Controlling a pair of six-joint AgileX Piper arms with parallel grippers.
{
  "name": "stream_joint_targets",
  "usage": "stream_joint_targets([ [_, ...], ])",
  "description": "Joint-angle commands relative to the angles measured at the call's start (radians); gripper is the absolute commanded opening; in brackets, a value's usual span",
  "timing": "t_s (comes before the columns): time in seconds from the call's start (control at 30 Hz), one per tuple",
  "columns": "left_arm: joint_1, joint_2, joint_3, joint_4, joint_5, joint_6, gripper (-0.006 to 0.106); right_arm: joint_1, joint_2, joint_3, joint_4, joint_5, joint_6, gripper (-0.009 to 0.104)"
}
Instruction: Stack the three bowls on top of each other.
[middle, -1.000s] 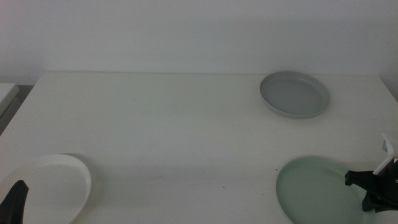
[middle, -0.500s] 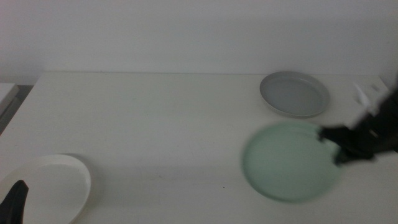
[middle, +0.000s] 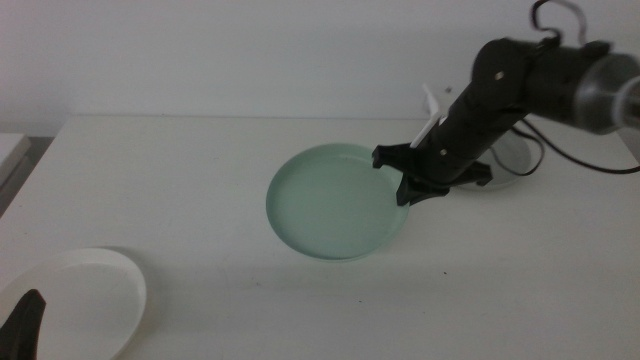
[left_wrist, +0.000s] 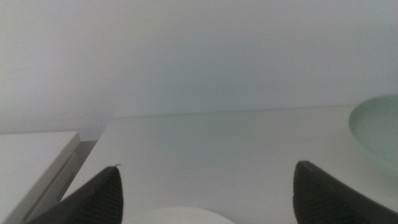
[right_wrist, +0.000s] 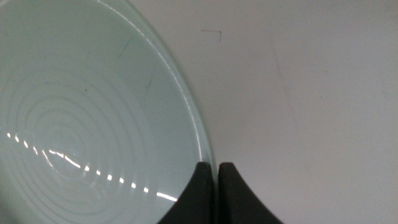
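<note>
Mint green bowl (middle: 335, 200) is pinched at its rim by the right gripper (middle: 408, 190) and has been carried from the near right to mid-table, beside the grey bowl (middle: 515, 160), while the left gripper (left_wrist: 205, 193) is kept spread over the white bowl (middle: 75, 300).

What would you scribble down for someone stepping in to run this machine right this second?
Right tool: shut on the rim of the mint green bowl, holding it over the middle of the table.
Left tool: open, idle at the near left corner above the white bowl.
Grey bowl: far right, mostly hidden behind the right arm.
Done: green bowl picked up by its edge. No bowl sits on another yet.
Left: set the green bowl down on the bare table mid-table, then go to the grey bowl and finish the stack.
</note>
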Motion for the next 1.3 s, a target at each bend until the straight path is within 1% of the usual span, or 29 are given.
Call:
stream_joint_targets([
  [0.0, 0.001, -0.004, 0.001, -0.002, -0.013, -0.003, 0.094, 0.004, 0.042, -0.033, 0.005, 0.005, -0.011, -0.002],
  [0.27, 0.001, -0.004, 0.001, -0.002, -0.013, -0.003, 0.094, 0.006, 0.116, -0.037, 0.003, 0.004, -0.011, -0.002],
  [0.43, 0.001, -0.004, 0.001, -0.002, -0.013, -0.003, 0.094, 0.006, 0.136, -0.037, -0.02, 0.001, -0.011, -0.002],
  [0.57, 0.001, -0.004, 0.001, -0.002, -0.013, -0.003, 0.094, 0.006, 0.148, -0.037, -0.026, 0.001, -0.011, 0.003],
  [0.63, 0.001, -0.004, 0.001, -0.002, -0.013, -0.003, 0.094, 0.006, 0.153, -0.037, -0.026, 0.001, -0.011, 0.009],
  [0.7, 0.001, -0.004, 0.001, -0.002, -0.013, -0.003, 0.094, 0.006, 0.155, -0.037, -0.026, -0.001, -0.011, 0.017],
  [0.8, 0.001, -0.004, 0.001, -0.002, -0.013, -0.003, 0.094, 0.006, 0.155, -0.037, -0.028, -0.005, -0.011, 0.037],
  [0.87, 0.001, -0.004, 0.001, -0.002, -0.013, -0.003, 0.094, 0.006, 0.149, -0.037, -0.031, -0.009, -0.011, 0.053],
  [0.9, 0.001, -0.004, 0.001, -0.002, -0.013, -0.003, 0.094, 0.006, 0.141, -0.037, -0.04, -0.009, -0.011, 0.06],
  [0.97, 0.001, -0.004, 0.001, -0.002, -0.013, -0.003, 0.094, 0.004, 0.104, -0.037, -0.074, -0.005, -0.015, 0.075],
  [1.07, 0.001, -0.004, 0.001, -0.002, -0.013, -0.003, 0.094, -0.022, 0.01, -0.044, -0.173, -0.005, -0.029, 0.09],
  [1.1, 0.001, -0.004, 0.001, -0.002, -0.013, -0.003, 0.094, -0.032, -0.018, -0.055, -0.204, -0.005, -0.038, 0.093],
  [1.13, 0.001, -0.004, 0.001, -0.002, -0.013, -0.003, 0.094, -0.048, -0.048, -0.075, -0.239, 0.004, -0.04, 0.093],
  [1.2, 0.001, -0.004, 0.001, -0.002, -0.013, -0.003, 0.094, -0.091, -0.083, -0.131, -0.283, 0.038, -0.042, 0.093],
  [1.27, 0.001, -0.004, 0.001, -0.002, -0.013, -0.003, 0.094, -0.155, -0.088, -0.211, -0.279, 0.082, -0.06, 0.093],
])
